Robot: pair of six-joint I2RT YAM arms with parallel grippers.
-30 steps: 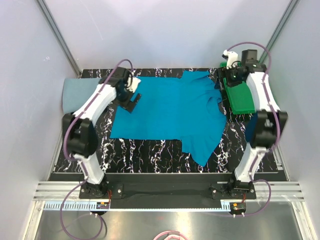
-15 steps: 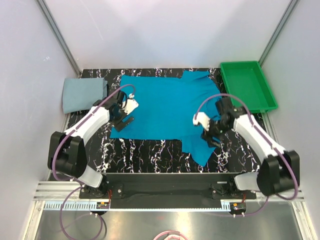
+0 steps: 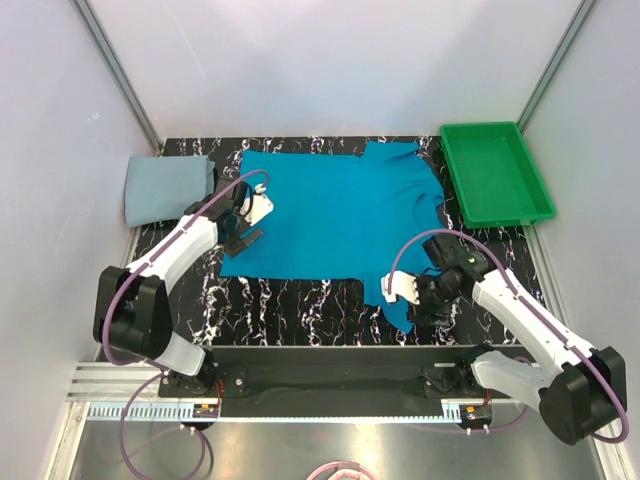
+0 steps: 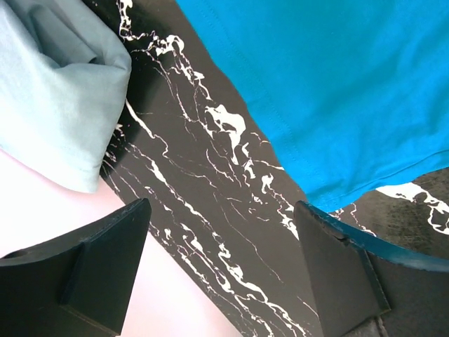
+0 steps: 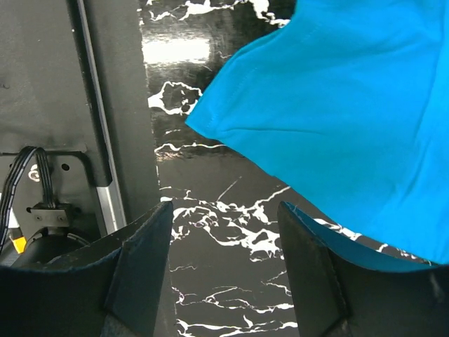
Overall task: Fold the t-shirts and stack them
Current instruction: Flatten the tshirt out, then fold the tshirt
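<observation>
The bright teal-blue t-shirt (image 3: 340,215) lies spread flat on the black marbled table, one sleeve reaching toward the near edge. The pale grey-blue t-shirt (image 3: 165,187) lies folded at the far left. My left gripper (image 3: 243,240) is open and empty over bare table at the teal shirt's left hem (image 4: 337,105); the grey-blue shirt (image 4: 49,91) shows to its left. My right gripper (image 3: 425,305) is open and empty just right of the near sleeve tip (image 5: 210,123), above bare table.
A green plastic tray (image 3: 495,175) stands at the far right corner. White walls close in the left, back and right sides. The table's near edge with a metal rail (image 5: 105,175) lies close to my right gripper.
The right arm has swung from the green tray down to the teal shirt's near sleeve. The left gripper has shifted slightly nearer along the shirt's left hem. Both stay open.
</observation>
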